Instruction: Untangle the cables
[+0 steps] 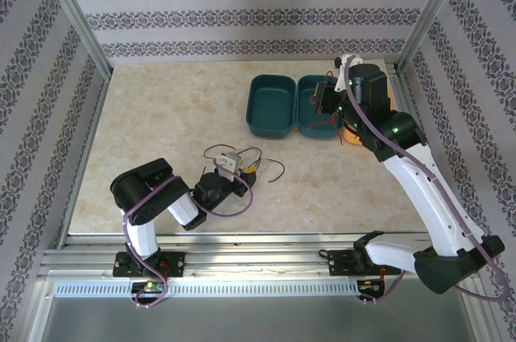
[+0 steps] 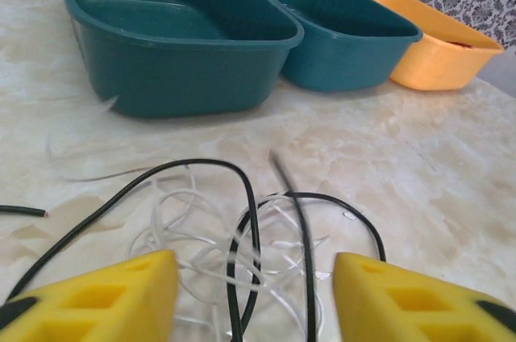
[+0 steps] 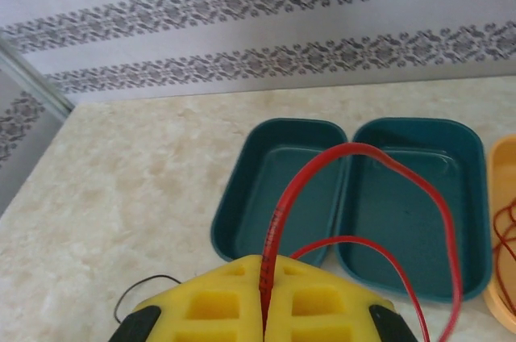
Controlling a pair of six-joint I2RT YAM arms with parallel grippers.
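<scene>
The cables, black (image 2: 251,197) and white (image 2: 181,233) strands, lie in a loose tangle (image 1: 246,156) on the marble table. My left gripper (image 2: 254,306) is low over them and open, its yellow fingers (image 2: 121,294) on either side of the loops without pinching any. My right gripper (image 3: 264,302) is raised over the teal bins (image 1: 326,100) and shut on a red cable (image 3: 355,152). That cable arches up from the pads and loops back down to the right.
Two empty teal bins (image 1: 270,108) (image 1: 308,116) stand side by side at the back, with an orange bin (image 3: 501,197) holding red wire to their right. A black wire end (image 3: 129,294) lies on the table. Patterned walls and a metal frame enclose the table.
</scene>
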